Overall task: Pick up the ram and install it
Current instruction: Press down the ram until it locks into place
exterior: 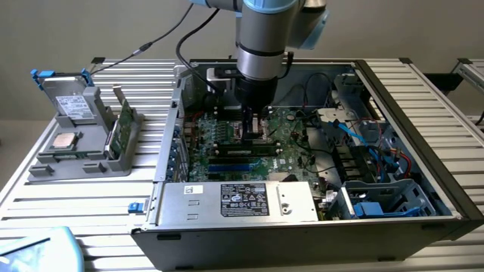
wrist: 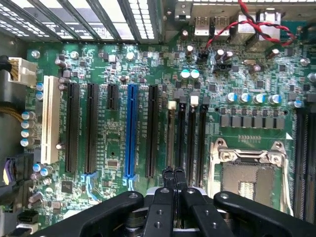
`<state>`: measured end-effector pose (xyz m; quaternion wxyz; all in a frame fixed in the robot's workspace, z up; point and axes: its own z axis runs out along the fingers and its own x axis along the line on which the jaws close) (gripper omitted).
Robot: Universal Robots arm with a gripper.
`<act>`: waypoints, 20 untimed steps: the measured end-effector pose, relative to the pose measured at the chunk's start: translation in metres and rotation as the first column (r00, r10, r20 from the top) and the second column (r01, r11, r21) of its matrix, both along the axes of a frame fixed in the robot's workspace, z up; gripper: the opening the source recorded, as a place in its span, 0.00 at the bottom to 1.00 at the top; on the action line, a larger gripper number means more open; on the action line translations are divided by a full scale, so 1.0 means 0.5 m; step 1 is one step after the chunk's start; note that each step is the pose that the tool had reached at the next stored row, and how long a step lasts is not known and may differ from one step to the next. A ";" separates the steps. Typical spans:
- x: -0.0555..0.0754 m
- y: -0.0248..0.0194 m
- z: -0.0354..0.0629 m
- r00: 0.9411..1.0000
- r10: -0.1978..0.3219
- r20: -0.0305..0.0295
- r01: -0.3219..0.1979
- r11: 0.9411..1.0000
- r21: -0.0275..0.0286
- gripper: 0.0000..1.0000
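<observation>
At the exterior view's left, a grey tray (exterior: 83,158) sits on the slatted metal surface (exterior: 68,209). It carries a hard drive (exterior: 74,105) standing at its back, a square silver processor (exterior: 64,141) lying flat in front of that, and a green card (exterior: 122,127) upright in a slot on its right side.

Toward the middle of the frame is the open computer case (exterior: 423,170), with the silver power supply (exterior: 242,201) along its near edge and the green motherboard (exterior: 226,141) behind it. The robot arm (exterior: 261,51) comes down from the top centre into the case. Its gripper (exterior: 253,129) hangs just above the board with the jaws closed together and nothing visible between them (the wrist view shows the two fingertips (wrist: 169,177) pressed side by side over the memory slots).

The ram (exterior: 243,151) lies seated in a slot on the motherboard, in the middle of the frame, just in front of the gripper and below it. In the wrist view the empty processor socket (wrist: 252,175) lies beside the memory slots (wrist: 190,133).

At the exterior view's right, blue and red cables (exterior: 378,147) run through the drive bay area of the case.
</observation>
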<state>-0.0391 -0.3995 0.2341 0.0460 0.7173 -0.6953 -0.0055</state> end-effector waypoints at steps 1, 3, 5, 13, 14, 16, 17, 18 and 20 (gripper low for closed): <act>0.002 -0.0002 0.005 1.000 0.000 0.000 0.000 1.000 0.000 0.11; 0.009 -0.0002 0.013 1.000 0.000 -0.001 0.000 1.000 0.000 0.11; 0.024 -0.0008 0.021 1.000 0.000 -0.004 0.000 1.000 0.000 0.11; 0.034 -0.0020 0.024 1.000 0.000 -0.006 0.000 1.000 0.000 0.11; 0.034 -0.0020 0.024 1.000 0.000 -0.006 0.000 1.000 0.000 0.11; 0.034 -0.0020 0.024 1.000 0.001 -0.006 -0.001 1.000 0.000 0.11; 0.034 -0.0020 0.024 1.000 0.001 -0.006 -0.001 1.000 0.000 0.11; 0.034 -0.0020 0.024 1.000 0.001 -0.006 -0.001 1.000 0.000 0.11; 0.034 -0.0020 0.024 1.000 0.001 -0.006 -0.001 1.000 0.000 0.11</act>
